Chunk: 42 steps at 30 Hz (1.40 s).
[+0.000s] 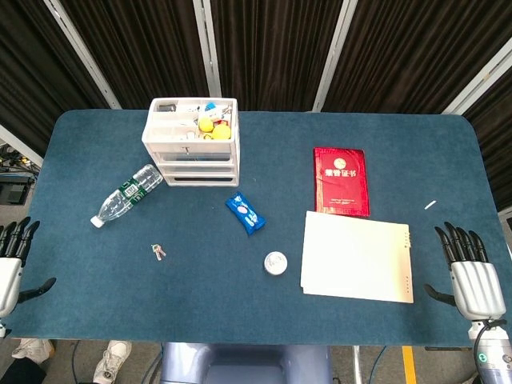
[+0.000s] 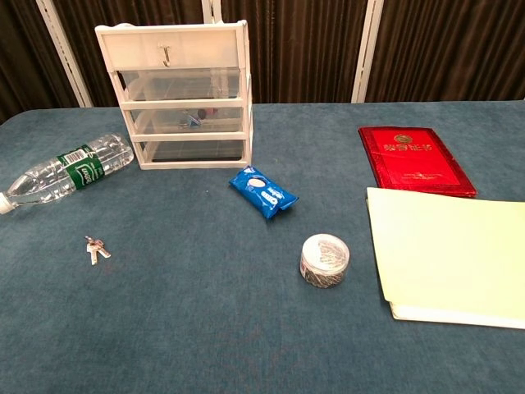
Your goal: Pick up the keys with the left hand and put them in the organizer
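Small bunch of silver keys [image 1: 158,251] lies flat on the blue felt-covered table [image 1: 96,304], in the lower left part of the head view, touched by nothing. Above and left of it a clear plastic water bottle with a green label [image 1: 126,194] lies on its side. Further up, in the upper left of the frame, stands the white plastic organizer with three clear drawers and an open top tray [image 1: 192,142]; small yellow objects sit in the tray. To the right of the keys, near the middle of the frame, is a blue snack packet [image 1: 245,214], and below it a small round clear tub with a white lid [image 1: 275,262]. Right of centre lies a red booklet with gold lettering [image 1: 341,181], its lower edge touching a pale yellow paper folder [image 1: 357,256]. The left hand [image 1: 10,264] sits at the lower left edge, off the table, fingers apart, holding nothing. The right hand [image 1: 470,276] sits at the lower right edge, fingers straight and spread, holding nothing
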{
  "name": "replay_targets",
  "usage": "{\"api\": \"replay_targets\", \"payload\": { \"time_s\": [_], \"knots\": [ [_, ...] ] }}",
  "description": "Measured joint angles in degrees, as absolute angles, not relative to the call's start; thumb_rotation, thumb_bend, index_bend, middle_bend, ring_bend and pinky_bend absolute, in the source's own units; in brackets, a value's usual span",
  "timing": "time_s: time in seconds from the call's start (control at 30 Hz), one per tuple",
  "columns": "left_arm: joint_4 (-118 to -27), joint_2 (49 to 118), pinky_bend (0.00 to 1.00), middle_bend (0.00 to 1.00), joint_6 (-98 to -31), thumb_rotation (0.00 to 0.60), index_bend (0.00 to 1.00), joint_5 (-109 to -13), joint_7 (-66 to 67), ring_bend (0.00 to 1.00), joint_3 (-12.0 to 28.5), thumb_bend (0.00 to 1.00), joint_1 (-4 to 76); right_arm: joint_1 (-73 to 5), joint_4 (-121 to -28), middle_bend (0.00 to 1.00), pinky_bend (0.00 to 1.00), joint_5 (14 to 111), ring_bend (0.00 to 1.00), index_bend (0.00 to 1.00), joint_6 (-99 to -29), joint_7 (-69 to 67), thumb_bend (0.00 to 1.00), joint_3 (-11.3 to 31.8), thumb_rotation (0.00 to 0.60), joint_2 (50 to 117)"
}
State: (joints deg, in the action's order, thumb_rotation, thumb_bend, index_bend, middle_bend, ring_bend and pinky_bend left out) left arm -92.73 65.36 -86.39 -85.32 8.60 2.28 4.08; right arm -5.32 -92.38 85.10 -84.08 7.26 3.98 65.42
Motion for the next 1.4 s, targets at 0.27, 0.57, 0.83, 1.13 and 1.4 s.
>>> {"api": "replay_targets", "payload": {
  "time_s": [0.27,0.57,0.83,1.13,1.4],
  "knots": [
    [-93.0,65.5,0.0,0.0,-85.9,0.6,0.01,-85.3,9.1,0.0,2.1,0.11,4.2,-5.4,-92.5,0.0,0.0,85.4,0.0,0.0,-83.7,8.2,0.01,3.6,0.6,65.4],
    [-95.3,67.1,0.48,0.7,-84.4,0.6,0.33,-83.4,12.7,0.59,4.6,0.27,6.6,-5.5,-92.9,0.0,0.0,85.1,0.0,0.0,-83.4,7.9,0.01,3.6,0.6,65.2],
    [-97.4,70.1,0.71,1.0,-76.1,0.6,0.54,-75.6,20.9,0.87,8.1,0.34,12.5,-5.6,-92.9,0.0,0.0,84.8,0.0,0.0,-83.1,7.6,0.01,3.8,0.6,65.3],
    [-95.7,76.1,0.73,1.0,-68.0,0.6,0.51,-62.2,35.7,0.89,10.6,0.37,20.1,-6.0,-92.8,0.0,0.0,84.2,0.0,0.0,-82.2,7.2,0.01,4.0,0.6,65.3],
    [-91.3,81.5,0.73,1.0,-62.9,0.6,0.48,-53.2,42.0,0.89,10.6,0.37,25.4,-6.2,-93.0,0.0,0.0,83.3,0.0,0.0,-81.7,6.8,0.01,4.3,0.6,65.3]
  ]
}}
